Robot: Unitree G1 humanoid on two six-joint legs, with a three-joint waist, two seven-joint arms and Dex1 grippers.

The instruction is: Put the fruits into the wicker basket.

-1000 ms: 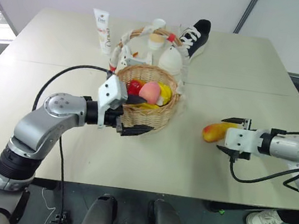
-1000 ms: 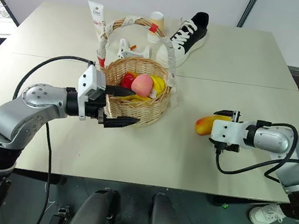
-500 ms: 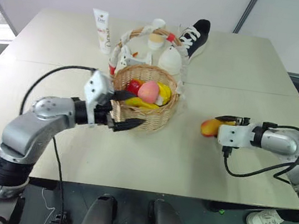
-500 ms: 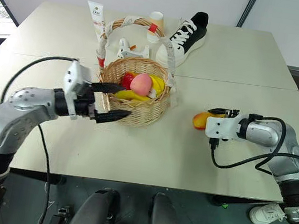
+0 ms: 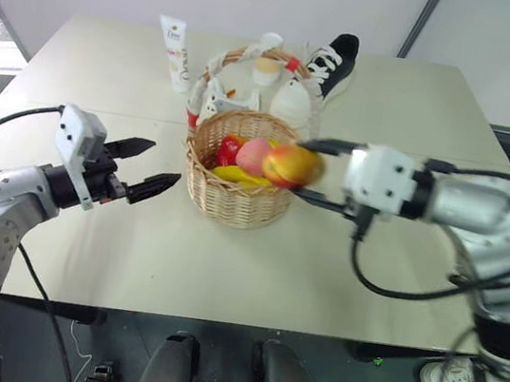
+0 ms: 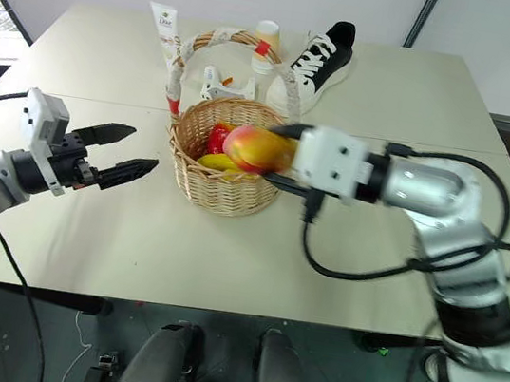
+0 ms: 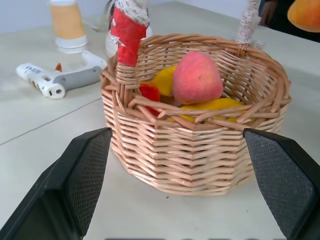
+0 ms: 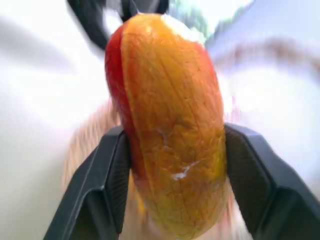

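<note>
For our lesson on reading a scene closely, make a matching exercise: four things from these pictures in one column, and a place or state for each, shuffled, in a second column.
Things:
1. mango
2. peach
3. sneaker
4. left hand

Places or states:
A. open, beside the wicker basket, holding nothing
B. lying inside the wicker basket
C. gripped by the right hand, above the basket's rim
D. on the table behind the basket

Pairs: 1-C, 2-B, 3-D, 4-A

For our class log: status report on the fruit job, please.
Right end effector shut on mango, at basket rim. Left end effector open, empty, beside basket. Handle arches above; drop path looks clear.
</note>
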